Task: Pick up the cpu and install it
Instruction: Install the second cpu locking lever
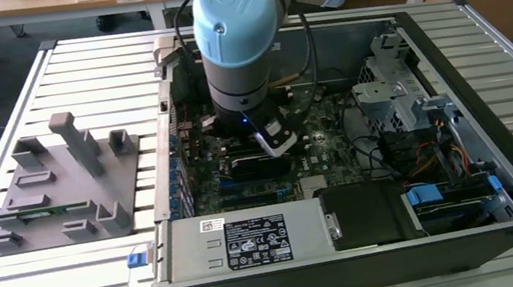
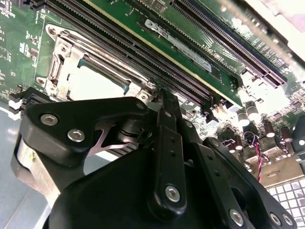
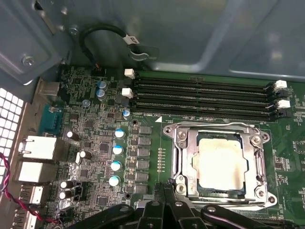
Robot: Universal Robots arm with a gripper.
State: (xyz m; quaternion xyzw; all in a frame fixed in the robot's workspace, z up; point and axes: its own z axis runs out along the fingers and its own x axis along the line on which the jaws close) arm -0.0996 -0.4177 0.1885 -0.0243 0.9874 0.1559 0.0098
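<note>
The cpu [image 3: 221, 161], a pale silver square, lies flat inside the metal socket frame [image 3: 180, 157] on the green motherboard. In the second wrist view the cpu [image 2: 94, 84] sits in the same frame, just beyond the fingertips. My gripper [image 3: 166, 187] hovers beside the socket's edge, its black fingers [image 2: 164, 119] pressed together with nothing between them. In the exterior view the gripper [image 1: 274, 146] reaches down into the open computer case over the motherboard [image 1: 312, 153], and the arm hides the socket.
Long black memory slots [image 3: 200, 98] run beside the socket. Capacitors [image 3: 116, 157] and rear ports [image 3: 38, 148] stand nearby. The case walls [image 1: 489, 122], drive cage [image 1: 392, 90] and power supply [image 1: 248, 240] enclose the area. A grey fixture block [image 1: 57, 190] holding a green stick [image 1: 44, 211] sits outside.
</note>
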